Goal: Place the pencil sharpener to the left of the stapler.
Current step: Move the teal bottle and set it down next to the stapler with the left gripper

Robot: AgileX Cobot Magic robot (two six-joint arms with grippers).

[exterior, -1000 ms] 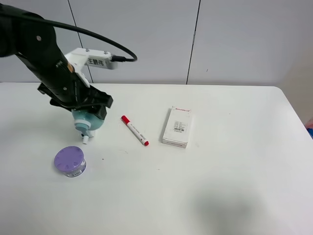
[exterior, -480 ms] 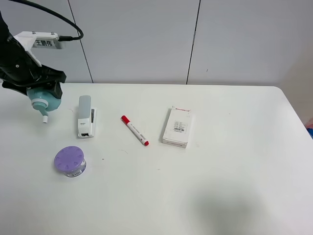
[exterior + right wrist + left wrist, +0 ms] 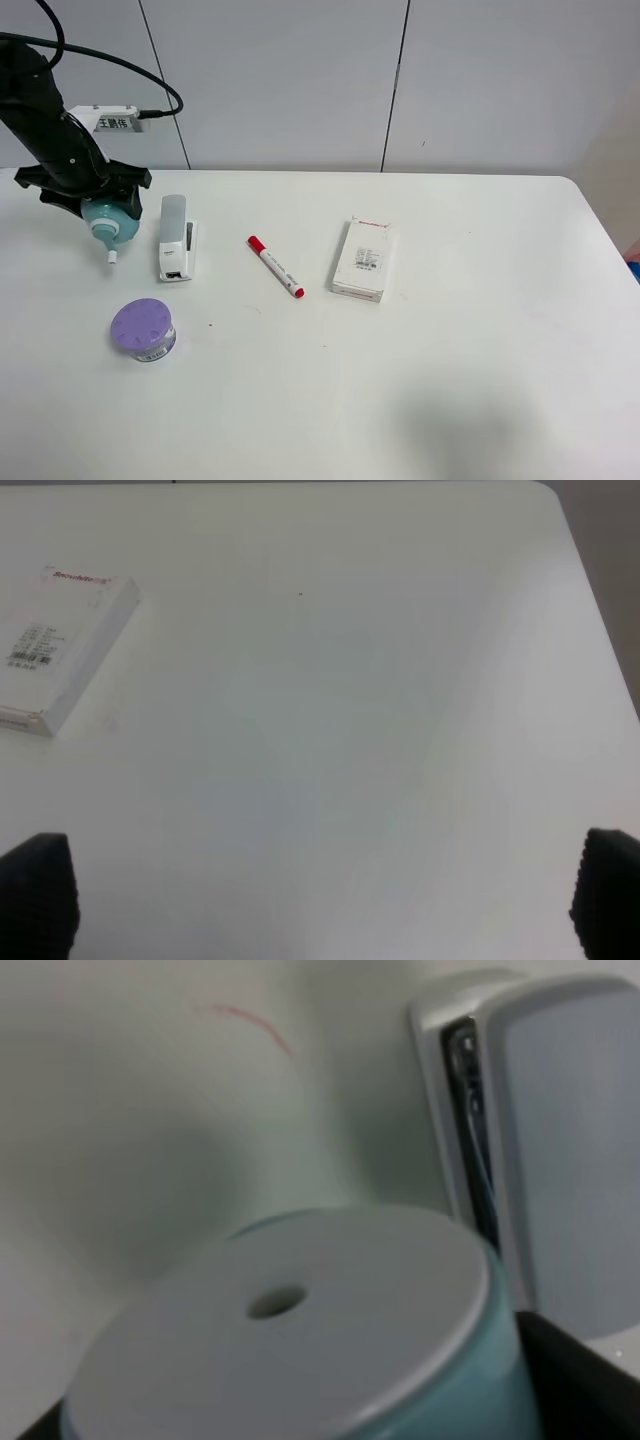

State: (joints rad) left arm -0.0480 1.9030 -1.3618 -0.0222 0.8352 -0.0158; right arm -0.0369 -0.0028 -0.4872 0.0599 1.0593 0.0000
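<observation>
The teal pencil sharpener (image 3: 106, 220) is tilted, its white collar and stub handle pointing down towards the table's front. My left gripper (image 3: 95, 196) is shut on its body from above. It hangs just left of the white stapler (image 3: 176, 238), which lies lengthwise with its grey top arm up. I cannot tell whether the stub touches the table. In the left wrist view the sharpener's flat grey end fills the lower part of the frame, with the stapler (image 3: 560, 1160) close beside it. My right gripper (image 3: 320, 900) is open over bare table, with nothing between its fingers.
A purple round dotted-lid container (image 3: 143, 330) stands in front of the sharpener. A red-capped marker (image 3: 275, 266) lies right of the stapler, and a white rectangular box (image 3: 362, 260) lies further right, with the box (image 3: 60, 650) also in the right wrist view. The table edge (image 3: 20, 172) is near the left arm.
The left arm carried the sharpener leftward off the stapler's spot, uncovering the stapler. It has since shifted slightly right and lower, close beside the stapler. The grip stays shut.
</observation>
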